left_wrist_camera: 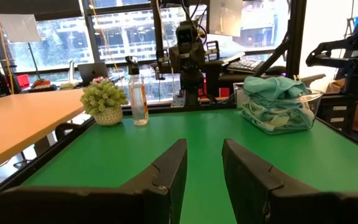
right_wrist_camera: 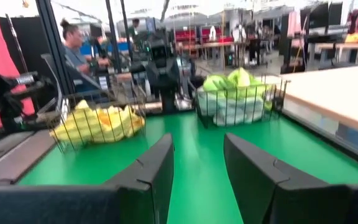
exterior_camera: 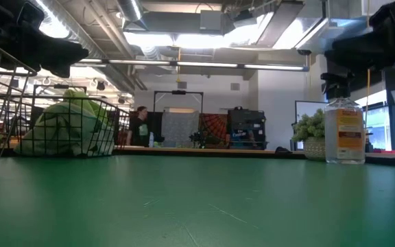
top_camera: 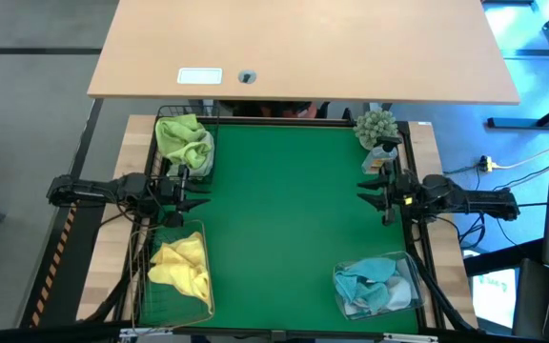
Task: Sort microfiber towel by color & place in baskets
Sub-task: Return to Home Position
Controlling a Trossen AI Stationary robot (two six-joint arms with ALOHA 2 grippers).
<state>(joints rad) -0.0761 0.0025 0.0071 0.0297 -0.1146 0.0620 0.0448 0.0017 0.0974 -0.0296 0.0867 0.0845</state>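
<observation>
— Where are the towels?
— Green towels [top_camera: 185, 141] fill the black wire basket [top_camera: 163, 116] at ten o'clock on the green tabletop [top_camera: 284, 219]. Yellow towels [top_camera: 181, 262] lie in the tan wire basket [top_camera: 165, 303] at eight o'clock. Blue towels [top_camera: 375, 284] are heaped in the clear tub [top_camera: 412, 276] at five o'clock.
— And the arms?
— The left arm [top_camera: 93, 191] sits at nine o'clock, between the two wire baskets. The left jaws stand apart with nothing between them. The right arm [top_camera: 465, 200] is at three o'clock, and the right jaws are likewise spread and empty.
— Any writing to read?
— A clear bottle [exterior_camera: 343, 130] beside the potted plant [top_camera: 376, 127] at one o'clock carries an orange-and-white label, but its print is too small to make out. A white card [top_camera: 199, 76] on the wooden desk [top_camera: 351, 57] past twelve o'clock is just as unreadable.
</observation>
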